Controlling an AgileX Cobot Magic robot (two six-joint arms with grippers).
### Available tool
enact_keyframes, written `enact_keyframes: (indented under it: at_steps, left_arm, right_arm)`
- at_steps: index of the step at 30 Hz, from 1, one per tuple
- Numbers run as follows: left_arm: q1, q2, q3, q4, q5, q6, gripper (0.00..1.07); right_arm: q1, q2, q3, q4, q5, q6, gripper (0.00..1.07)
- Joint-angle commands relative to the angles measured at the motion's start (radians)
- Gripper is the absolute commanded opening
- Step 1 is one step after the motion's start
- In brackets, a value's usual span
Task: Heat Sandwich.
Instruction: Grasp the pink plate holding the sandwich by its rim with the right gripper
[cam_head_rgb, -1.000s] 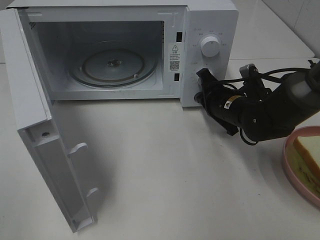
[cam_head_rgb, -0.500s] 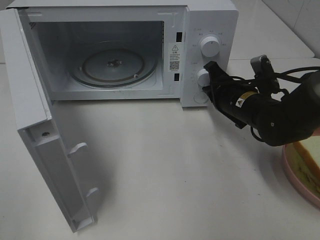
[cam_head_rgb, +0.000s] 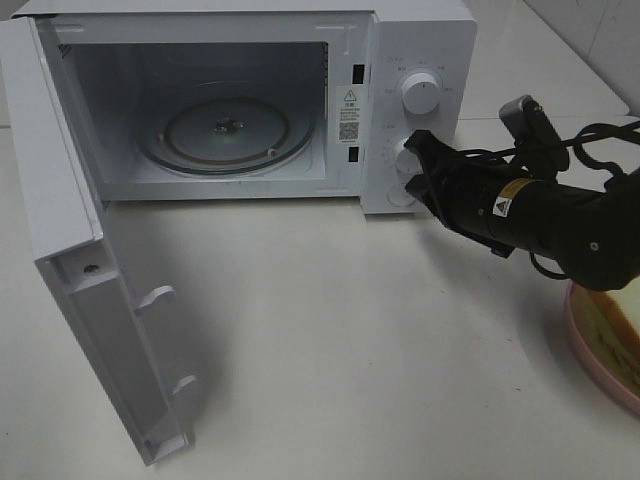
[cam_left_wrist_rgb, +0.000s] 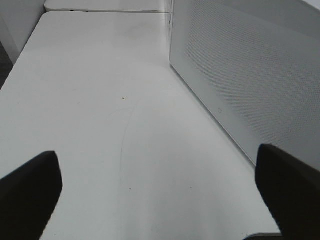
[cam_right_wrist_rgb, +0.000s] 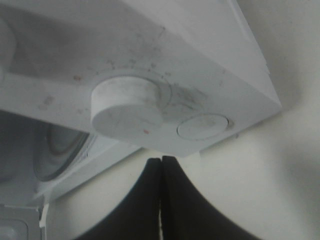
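The sandwich (cam_head_rgb: 622, 328) lies on a pink plate (cam_head_rgb: 577, 343) at the right edge of the exterior high view, its top part hidden by my right arm. My right gripper (cam_head_rgb: 416, 160) is shut and empty, with its tips right at the microwave's lower knob (cam_head_rgb: 403, 154). The right wrist view shows the shut fingertips (cam_right_wrist_rgb: 161, 162) just below that knob (cam_right_wrist_rgb: 125, 106) and a round button (cam_right_wrist_rgb: 202, 126). Whether they touch the panel I cannot tell. My left gripper (cam_left_wrist_rgb: 160, 200) stands wide open over bare table beside the microwave's perforated side wall (cam_left_wrist_rgb: 250, 80).
The white microwave (cam_head_rgb: 420, 40) stands at the back with its door (cam_head_rgb: 70, 230) swung wide open to the left. Inside sits the glass turntable (cam_head_rgb: 225, 130). An upper knob (cam_head_rgb: 420, 93) is on the control panel. White table (cam_head_rgb: 330, 330) spreads in front.
My right arm has swung up and to the right, covering more of the sandwich. The shut tips stayed at the control panel, close by the lower knob.
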Motion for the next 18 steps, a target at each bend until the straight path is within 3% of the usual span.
enact_keyframes:
  at_steps: [1,7,13,18]
  left_arm:
    - [0.001,-0.020,0.002,0.000,-0.009,0.000,0.98]
    - [0.001,-0.020,0.002,0.000,-0.009,0.000,0.98]
    - [0.001,-0.020,0.002,0.000,-0.009,0.000,0.98]
    - [0.001,-0.020,0.002,0.000,-0.009,0.000,0.98]
  right_arm:
    - [0.001,-0.052,0.021,-0.101,0.077,-0.022,0.00]
    - [0.001,-0.181,0.028,-0.302,0.289,-0.017,0.01]
    - [0.001,-0.292,0.028,-0.405,0.444,-0.011,0.03]
    - [0.001,-0.386,0.028,-0.458,0.579,-0.016,0.14]
